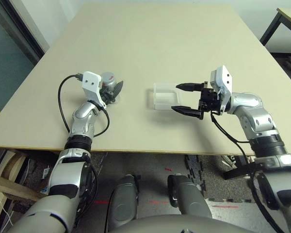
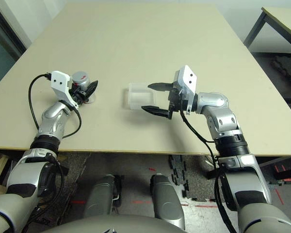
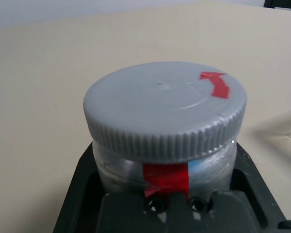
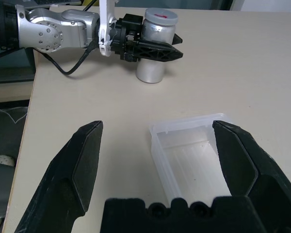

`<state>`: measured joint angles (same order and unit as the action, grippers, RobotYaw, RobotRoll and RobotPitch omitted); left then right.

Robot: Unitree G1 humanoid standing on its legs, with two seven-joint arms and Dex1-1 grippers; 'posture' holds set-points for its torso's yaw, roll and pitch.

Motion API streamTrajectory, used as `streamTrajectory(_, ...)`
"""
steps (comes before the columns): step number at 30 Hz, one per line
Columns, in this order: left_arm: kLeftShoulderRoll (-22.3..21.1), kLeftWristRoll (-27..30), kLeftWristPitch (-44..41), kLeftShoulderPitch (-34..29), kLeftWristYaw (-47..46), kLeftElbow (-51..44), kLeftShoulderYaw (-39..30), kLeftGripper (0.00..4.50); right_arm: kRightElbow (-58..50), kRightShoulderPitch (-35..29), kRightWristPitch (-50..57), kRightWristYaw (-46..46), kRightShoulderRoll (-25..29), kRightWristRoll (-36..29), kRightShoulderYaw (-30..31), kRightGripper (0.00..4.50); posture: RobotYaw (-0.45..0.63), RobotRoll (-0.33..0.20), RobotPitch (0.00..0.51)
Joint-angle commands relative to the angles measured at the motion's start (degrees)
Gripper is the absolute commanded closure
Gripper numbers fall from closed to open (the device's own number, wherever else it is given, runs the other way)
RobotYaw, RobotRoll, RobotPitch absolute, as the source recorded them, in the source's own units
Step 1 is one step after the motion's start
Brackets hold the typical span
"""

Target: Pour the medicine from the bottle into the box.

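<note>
The bottle (image 1: 108, 82), silvery-white with a red mark, stands upright on the table's left side with its grey cap (image 3: 165, 107) on. My left gripper (image 1: 114, 90) is shut on the bottle's body just under the cap, one finger on each side. The medicine is hidden inside the bottle. To the right, near the table's middle, lies the box (image 1: 166, 97), a shallow clear tray. My right gripper (image 1: 176, 97) is open at the box's right end, its black fingers (image 4: 82, 160) wide apart and straddling that end, well above the table.
The beige table (image 1: 160, 39) stretches far behind both arms. Its front edge runs just below my forearms. A second table's corner (image 1: 287, 17) stands off to the back right. A black cable (image 1: 63, 104) loops beside my left wrist.
</note>
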<state>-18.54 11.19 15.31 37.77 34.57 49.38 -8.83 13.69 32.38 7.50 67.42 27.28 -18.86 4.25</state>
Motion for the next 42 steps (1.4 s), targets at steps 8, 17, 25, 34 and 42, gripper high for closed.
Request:
streamTrajectory(8,-0.38,6.98,-19.59,-0.60,14.13,-16.86,3.27,1.89,1.07,9.92,13.73,-2.87,-1.80,-5.20,-1.97,0.00,-0.15,0.000,0.083)
streamTrajectory(17,-0.47,9.58,-30.60,1.55,19.81,-24.47,6.24,1.89,7.96,19.10,17.59,-3.76,-6.85,-4.75,-0.68,0.00,-0.15,0.000,0.072)
streamTrajectory(25,-0.98,8.76,-31.72,2.90,22.66,-25.04,8.32,1.89,13.12,23.08,15.97,-2.40,-10.44,-2.48,1.20,0.00,-0.15,0.000,0.071)
streamTrajectory(34,-0.69,7.50,-30.32,3.47,23.95,-25.30,10.53,1.89,17.35,25.37,14.06,-1.60,-13.85,-0.37,2.39,0.00,-0.15,0.000,0.070)
streamTrajectory(42,-0.18,6.64,-28.67,3.33,24.05,-25.18,11.56,1.89,21.90,26.79,11.21,-1.78,-16.08,1.50,2.36,0.00,-0.14,0.000,0.070)
